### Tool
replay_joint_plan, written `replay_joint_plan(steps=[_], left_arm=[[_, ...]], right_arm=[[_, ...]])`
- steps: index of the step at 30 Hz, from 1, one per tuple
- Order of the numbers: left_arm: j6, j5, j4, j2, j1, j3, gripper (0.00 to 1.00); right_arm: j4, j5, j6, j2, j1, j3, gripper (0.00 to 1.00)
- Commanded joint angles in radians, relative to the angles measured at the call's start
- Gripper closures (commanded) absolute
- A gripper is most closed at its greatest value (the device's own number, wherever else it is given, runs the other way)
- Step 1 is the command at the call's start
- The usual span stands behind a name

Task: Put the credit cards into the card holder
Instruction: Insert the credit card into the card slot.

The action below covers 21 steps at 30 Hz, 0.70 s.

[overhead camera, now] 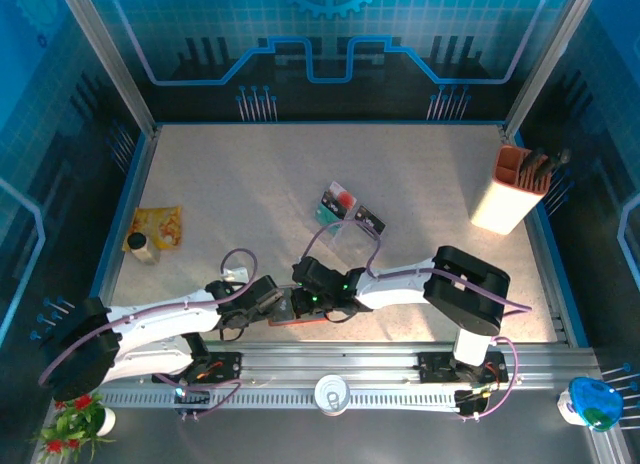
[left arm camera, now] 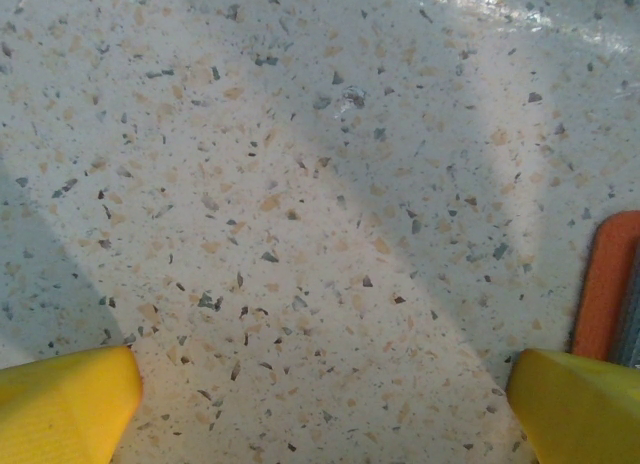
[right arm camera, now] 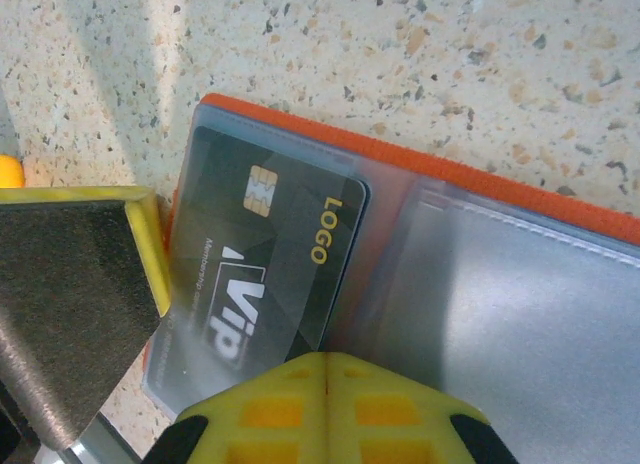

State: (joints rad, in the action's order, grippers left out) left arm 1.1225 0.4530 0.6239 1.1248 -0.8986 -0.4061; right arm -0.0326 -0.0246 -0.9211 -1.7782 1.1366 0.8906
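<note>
The card holder [right arm camera: 440, 169] lies open on the tabletop [left arm camera: 300, 184], grey-blue inside facing up. A black credit card [right arm camera: 270, 274] with a gold chip sits under its clear pocket, at the holder's left end in the right wrist view. The right gripper [right arm camera: 325, 399] is pinched fully closed, holding nothing, its tips over the holder's edge by that card. The left gripper [left arm camera: 320, 414] stands wide, empty, just beside the holder's orange edge. Other credit cards [overhead camera: 340, 199] lie beyond the holder, away from the arms.

This is a robotics lab cell. Aluminium frame posts [overhead camera: 110, 59] and blue circuit-patterned walls [overhead camera: 200, 24] enclose a speckled table [overhead camera: 250, 184].
</note>
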Motion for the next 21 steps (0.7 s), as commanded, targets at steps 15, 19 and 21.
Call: replay_joint_plan(steps=[15,19,21], left_arm=[[-0.057,-0.062,-0.022,-0.086,0.023,-0.001,0.01],[-0.081,-0.049,0.054,-0.202,0.05,-0.035,0.01],[-0.097,-0.049,0.078,-0.249,0.065,-0.057,0.01]], right_arm=[[0.046,0.016,0.07,0.214,-0.065,-0.071,0.94],[0.08,0.011,0.093,0.313,-0.124,-0.131,0.83],[0.091,0.016,0.11,0.349,-0.149,-0.153,0.77]])
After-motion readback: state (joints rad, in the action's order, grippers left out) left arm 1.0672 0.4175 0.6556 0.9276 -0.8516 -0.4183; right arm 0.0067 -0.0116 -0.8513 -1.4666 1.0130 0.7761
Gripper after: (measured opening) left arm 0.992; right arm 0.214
